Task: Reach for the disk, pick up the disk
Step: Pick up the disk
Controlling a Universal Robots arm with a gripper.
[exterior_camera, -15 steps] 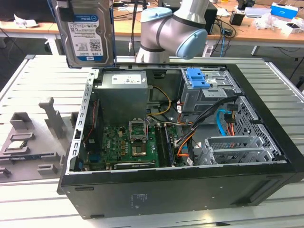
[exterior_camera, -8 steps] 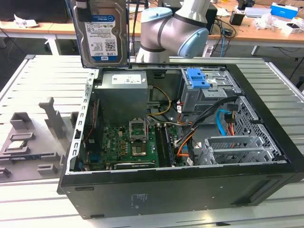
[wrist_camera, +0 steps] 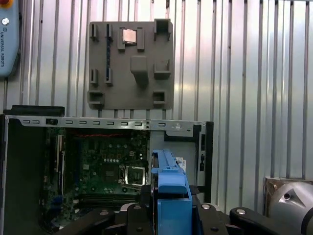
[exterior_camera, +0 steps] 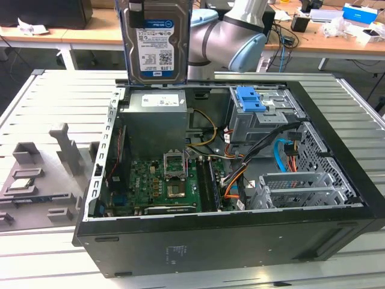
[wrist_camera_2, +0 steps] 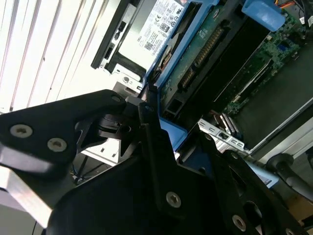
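In the exterior view the disk [exterior_camera: 155, 45] hangs upright in the air above the back edge of the open computer case [exterior_camera: 228, 235], its white-and-blue label facing the camera. My gripper [exterior_camera: 157, 4] is shut on its top edge. Behind it, on the exterior view's right, stands the grey arm [exterior_camera: 231, 36]. The first wrist view looks down the disk's blue side frame [wrist_camera: 171, 188] held between black fingers [wrist_camera: 142, 213]. In the second wrist view the disk's green circuit board [wrist_camera_2: 205, 46] and blue frame run away from the gripper [wrist_camera_2: 164, 129].
Inside the case are a motherboard [exterior_camera: 162, 180], a power supply [exterior_camera: 157, 120], cables and a drive cage with a blue bracket [exterior_camera: 249, 99]. A grey fixture plate [exterior_camera: 36, 180] holding a small silver chip [exterior_camera: 21, 183] lies on the slatted table [exterior_camera: 54, 96] at the exterior view's left.
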